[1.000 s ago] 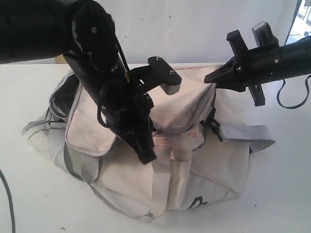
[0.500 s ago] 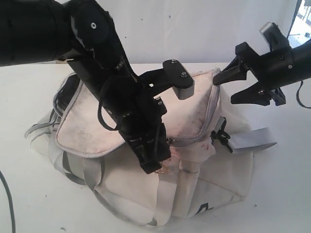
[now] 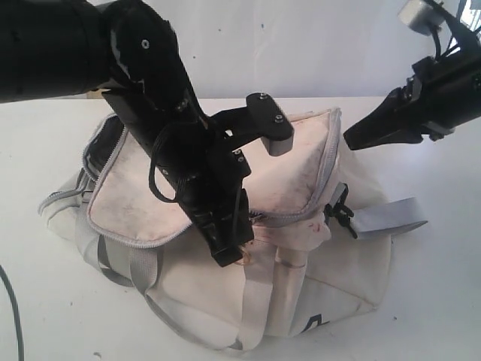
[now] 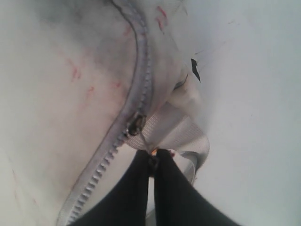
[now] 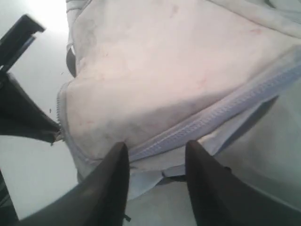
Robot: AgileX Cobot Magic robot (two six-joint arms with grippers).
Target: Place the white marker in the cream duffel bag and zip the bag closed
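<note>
- right tool (image 3: 355, 140) has drawn back off the cream duffel bag (image 3: 331, 278); its fingers are spread, grasping nothing.
- left tool (image 4: 153, 157) is clenched on the zipper pull (image 4: 142, 139).
- bag lies on the white bench (image 3: 436, 301).

The large, soft cream-white fabric duffel bag (image 3: 323, 263) is sitting slumped on the white tabletop (image 3: 436, 301), its reddish-stained flap facing up. Its grey zipper (image 4: 142, 80) is lying partly closed, the zipper pull (image 4: 145, 141) stretching away from the slider. The left end is gaping, showing black lining (image 3: 105, 147).
</note>
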